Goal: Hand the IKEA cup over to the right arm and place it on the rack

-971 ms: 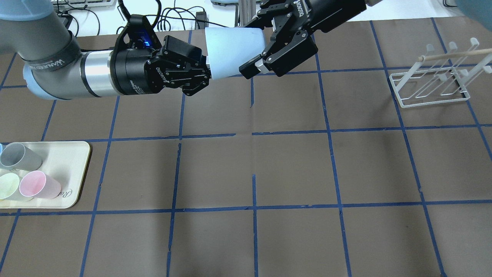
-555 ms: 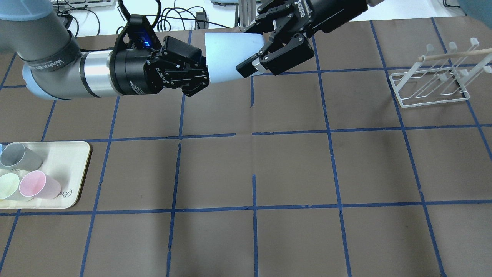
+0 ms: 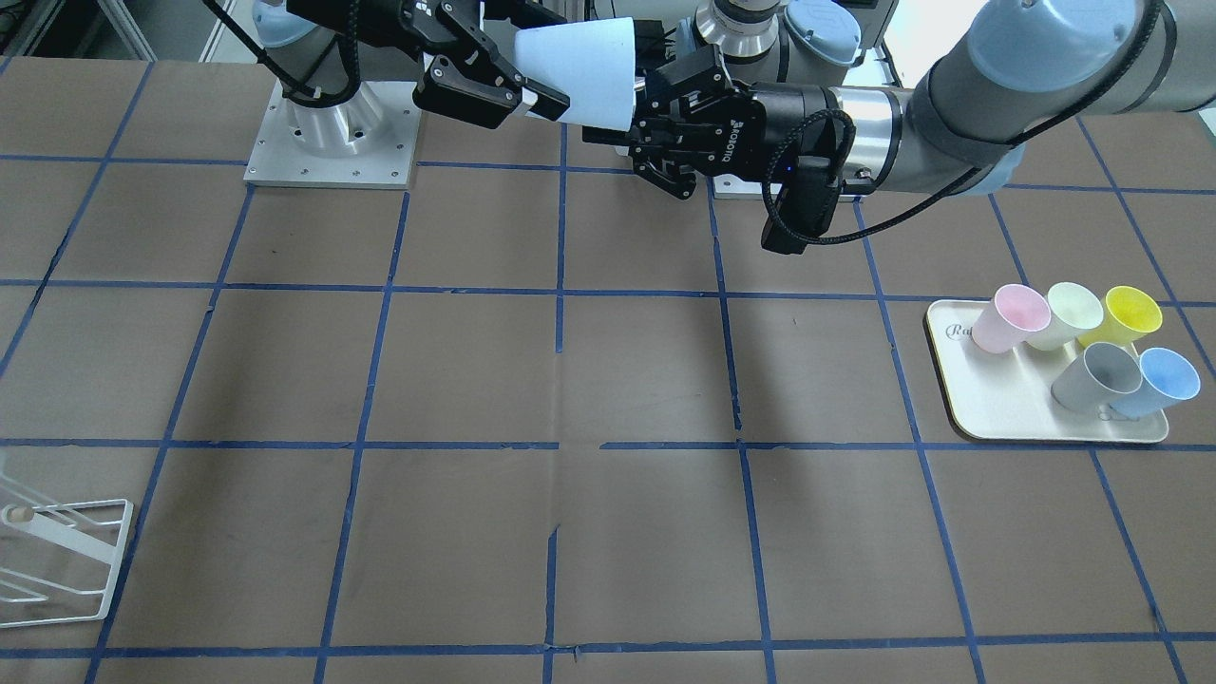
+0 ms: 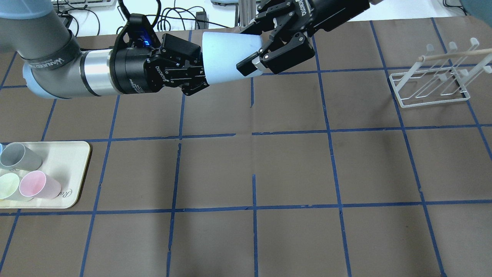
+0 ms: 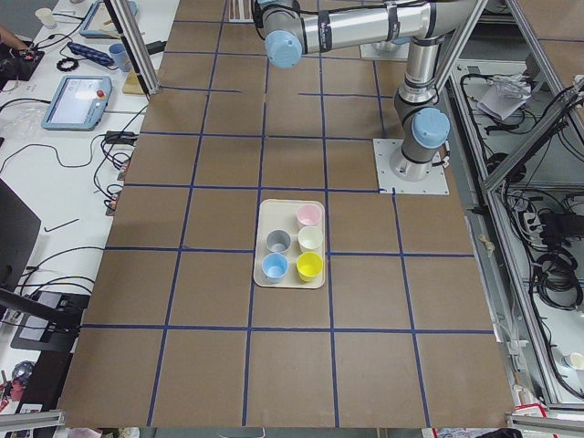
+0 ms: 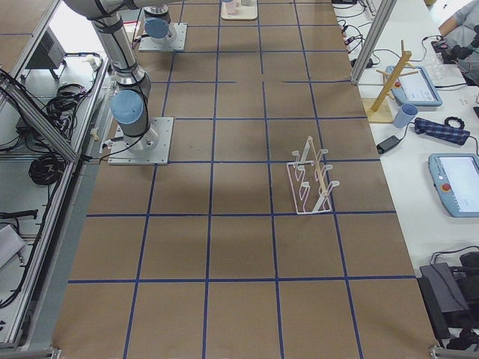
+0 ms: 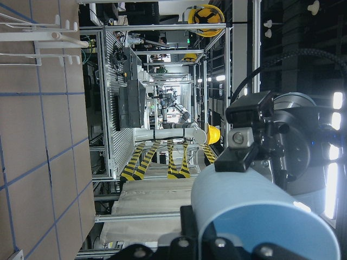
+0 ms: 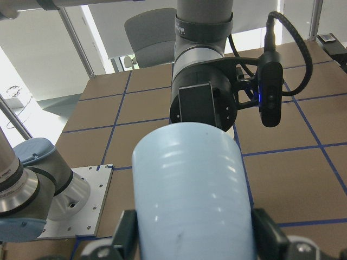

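Note:
The light blue IKEA cup (image 4: 226, 57) hangs on its side above the far middle of the table, wide rim toward my left arm. My left gripper (image 4: 202, 68) is shut on the rim end. My right gripper (image 4: 246, 49) is open, its fingers (image 4: 250, 63) straddling the narrow base end closely on both sides; the right wrist view shows the cup (image 8: 192, 206) between them. In the front view the cup (image 3: 579, 71) sits between the left gripper (image 3: 641, 114) and the right gripper (image 3: 532, 62). The white wire rack (image 4: 430, 82) stands at the far right, apart from both arms.
A cream tray (image 3: 1007, 418) on my left holds several cups, among them a second light blue one (image 3: 1154, 380), a grey one (image 4: 19, 156) and a pink one (image 4: 38, 184). Brown mat with blue tape grid covers the table.
My right gripper has begun to close on the cup's narrow end. My left wrist has barely moved and the cup has shifted slightly left.

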Motion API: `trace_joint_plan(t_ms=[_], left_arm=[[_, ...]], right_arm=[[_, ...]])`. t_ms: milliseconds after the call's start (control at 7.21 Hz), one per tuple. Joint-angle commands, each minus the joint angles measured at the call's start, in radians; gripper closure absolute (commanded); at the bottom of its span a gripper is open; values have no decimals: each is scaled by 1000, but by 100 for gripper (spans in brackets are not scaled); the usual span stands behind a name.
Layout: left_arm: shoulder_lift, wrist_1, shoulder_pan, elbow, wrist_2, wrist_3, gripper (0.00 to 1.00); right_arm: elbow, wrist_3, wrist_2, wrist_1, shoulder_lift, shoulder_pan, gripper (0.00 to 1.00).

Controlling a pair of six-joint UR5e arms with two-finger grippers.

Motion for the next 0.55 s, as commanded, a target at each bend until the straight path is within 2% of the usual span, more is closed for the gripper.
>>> trace_joint_plan(t_ms=[0, 416], left_arm=[[-3, -18, 0, 9, -4, -6, 13], [-13, -40, 23, 15, 2, -7, 0]], right_arm=[[0, 0, 2, -1, -5, -2, 79], [-2, 1, -5, -1, -6, -77, 81]])
